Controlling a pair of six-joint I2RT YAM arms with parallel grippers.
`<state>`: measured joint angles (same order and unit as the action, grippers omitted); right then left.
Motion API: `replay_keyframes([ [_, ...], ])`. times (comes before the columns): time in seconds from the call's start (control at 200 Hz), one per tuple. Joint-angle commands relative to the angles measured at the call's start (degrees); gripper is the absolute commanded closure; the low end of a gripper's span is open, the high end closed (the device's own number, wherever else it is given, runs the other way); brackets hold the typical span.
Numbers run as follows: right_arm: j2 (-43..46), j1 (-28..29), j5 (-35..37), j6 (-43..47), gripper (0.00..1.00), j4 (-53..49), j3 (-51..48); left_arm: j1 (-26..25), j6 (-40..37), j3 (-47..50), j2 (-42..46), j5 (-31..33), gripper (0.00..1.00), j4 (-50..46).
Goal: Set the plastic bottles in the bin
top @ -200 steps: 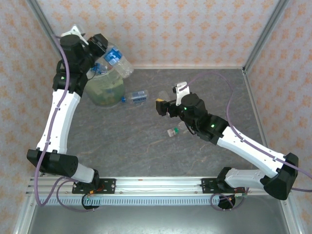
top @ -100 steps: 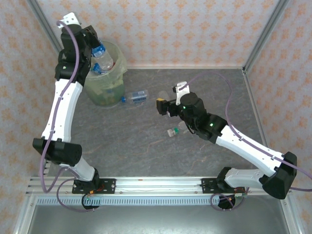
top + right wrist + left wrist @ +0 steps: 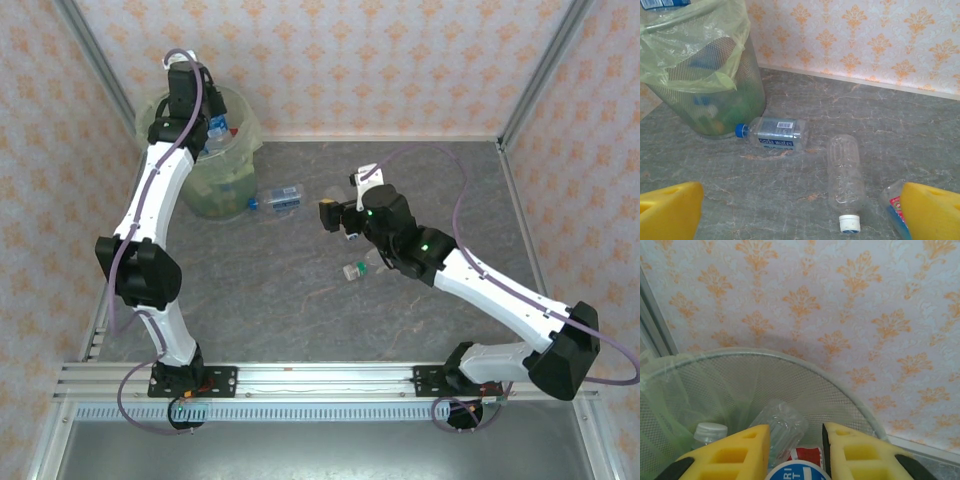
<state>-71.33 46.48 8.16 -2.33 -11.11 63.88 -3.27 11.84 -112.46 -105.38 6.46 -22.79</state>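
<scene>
I'm swinging my left claw [image 3: 794, 442], clamped on a bottle [image 3: 795, 472], in over the eleven-o'clock bin [image 3: 790, 358], readying its release; my right claw [image 3: 333, 219] is idling wide, empty.

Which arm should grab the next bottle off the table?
Right. The right fingers are open, close to the white-capped clear bottle; the left fingers are over the bin, shut on a blue-labelled bottle.
</scene>
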Motion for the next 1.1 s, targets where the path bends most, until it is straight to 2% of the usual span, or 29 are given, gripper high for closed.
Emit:
replay_keyframes([
  [0.0,-0.8,-0.3,0.6,1.1,0.0,-0.4,2.3,-0.1,-1.1,-2.5,0.2,-0.6,0.79,-0.2],
  [0.335,-2.0,-0.7,0.6,1.5,0.0,-0.1,2.3,-0.2,-1.8,-5.6,-7.7,-4.3,0.75,-4.8],
  [0.44,-2.0,-0.9,0.7,1.4,0.0,-0.2,2.1,-0.2,-2.1,-7.8,-10.0,-5.2,0.69,-7.1],
  [0.481,-2.0,-0.9,0.7,1.4,0.0,-0.2,2.0,-0.1,-2.1,-9.1,-10.9,-5.5,0.62,-8.2],
  [0.566,-2.1,-1.0,0.7,1.4,0.0,-0.1,2.0,-0.1,-1.7,-11.9,-12.5,-5.1,0.34,-10.3],
  [0.761,-2.4,-1.0,0.6,1.5,0.0,-0.1,2.4,-0.1,-0.5,-14.2,-10.8,-4.2,0.19,-9.6],
  [1.096,-2.5,-1.1,0.0,0.7,0.0,-0.1,2.3,-0.1,3.2,-15.3,-4.8,-6.4,0.16,-8.3],
])
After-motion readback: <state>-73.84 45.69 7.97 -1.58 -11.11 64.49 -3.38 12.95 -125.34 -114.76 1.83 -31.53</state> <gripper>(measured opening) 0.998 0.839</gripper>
